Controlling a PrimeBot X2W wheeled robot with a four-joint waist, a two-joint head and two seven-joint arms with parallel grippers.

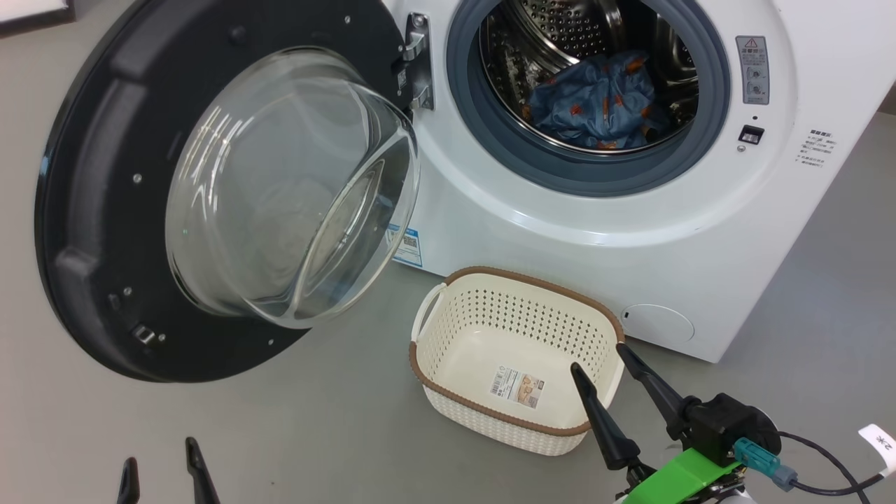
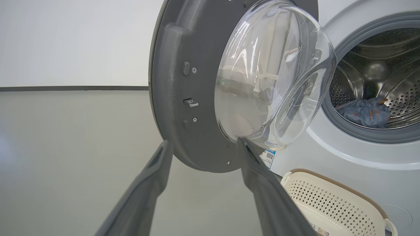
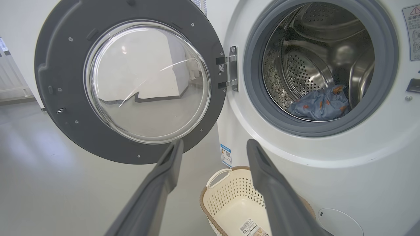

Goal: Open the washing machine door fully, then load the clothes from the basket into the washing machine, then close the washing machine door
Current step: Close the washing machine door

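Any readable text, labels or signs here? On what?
White tag, lower right: "2", then an unclear mark.
Grey sticker on washing machine: warning triangle; text too small.
Blue sticker, low on its front: QR code; print unreadable.
Label in basket: barcode; print blurred.
Small print right of the drum opening: unreadable.

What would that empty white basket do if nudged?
The basket is probably light: thin perforated plastic, nothing in it, so it would likely slide across the smooth floor. Its wide flat bottom suggests it won't tip easily.
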